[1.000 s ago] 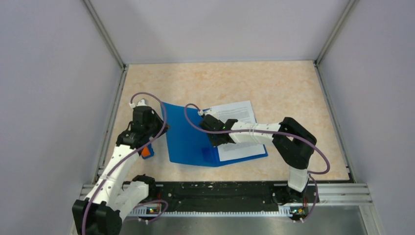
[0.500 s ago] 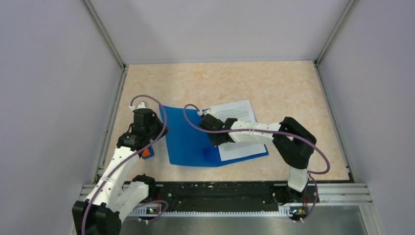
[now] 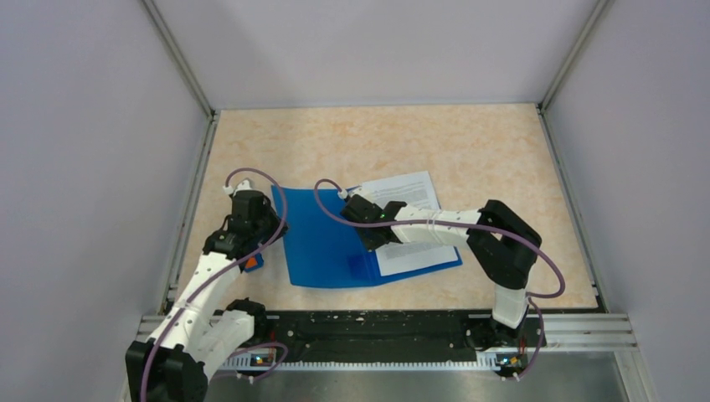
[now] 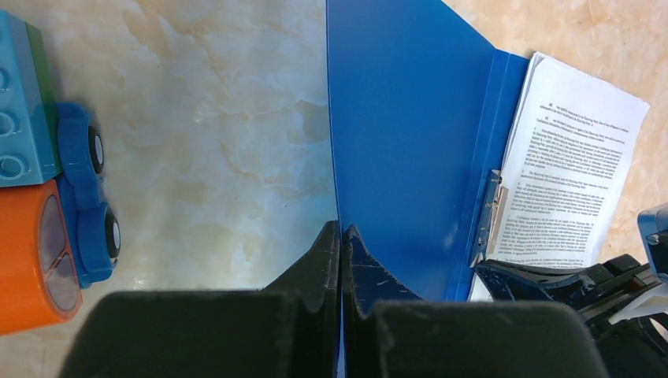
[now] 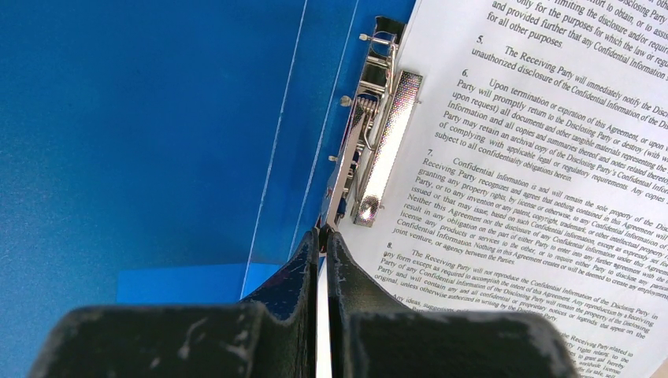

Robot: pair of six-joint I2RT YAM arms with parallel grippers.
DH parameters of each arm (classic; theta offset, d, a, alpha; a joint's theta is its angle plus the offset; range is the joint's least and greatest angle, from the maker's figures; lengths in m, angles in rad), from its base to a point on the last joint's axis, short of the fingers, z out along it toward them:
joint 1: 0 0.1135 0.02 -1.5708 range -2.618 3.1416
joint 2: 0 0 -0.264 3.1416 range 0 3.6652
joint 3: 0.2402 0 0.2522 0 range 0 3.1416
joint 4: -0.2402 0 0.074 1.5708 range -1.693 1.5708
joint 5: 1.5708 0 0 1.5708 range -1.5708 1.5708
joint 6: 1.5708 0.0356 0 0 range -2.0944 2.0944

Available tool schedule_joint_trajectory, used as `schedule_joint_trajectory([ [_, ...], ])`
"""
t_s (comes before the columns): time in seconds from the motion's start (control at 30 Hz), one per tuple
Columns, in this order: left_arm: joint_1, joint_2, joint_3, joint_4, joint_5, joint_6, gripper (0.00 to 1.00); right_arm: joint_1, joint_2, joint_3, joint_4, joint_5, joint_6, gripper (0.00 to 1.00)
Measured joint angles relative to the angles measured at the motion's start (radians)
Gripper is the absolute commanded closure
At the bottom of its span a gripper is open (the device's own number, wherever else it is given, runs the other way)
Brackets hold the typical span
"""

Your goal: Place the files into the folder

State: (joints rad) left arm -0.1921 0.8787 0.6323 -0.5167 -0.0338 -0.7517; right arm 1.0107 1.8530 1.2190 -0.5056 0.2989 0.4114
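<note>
Left tool pinches the free cover edge of the folder, drawn slightly farther open than a second ago; right tool, pressed together on the end of the spine clip, holds it, the files inside the folder probably unclipped yet

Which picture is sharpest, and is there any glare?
Right wrist view: sharpest, print on the files is readable and the metal clip glints; left wrist view: pale sheen patches on the folder; top external view: even light, faint shadows, print too small to read.
</note>
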Motion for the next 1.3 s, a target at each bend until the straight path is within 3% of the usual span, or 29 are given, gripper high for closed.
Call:
schedule_joint_trajectory([
  [1.3,-0.006,-0.024,-0.021,0.009,-0.027,0.047,1.0,-0.063,-0.018,0.04,-0.068,-0.101,-0.027,1.0],
])
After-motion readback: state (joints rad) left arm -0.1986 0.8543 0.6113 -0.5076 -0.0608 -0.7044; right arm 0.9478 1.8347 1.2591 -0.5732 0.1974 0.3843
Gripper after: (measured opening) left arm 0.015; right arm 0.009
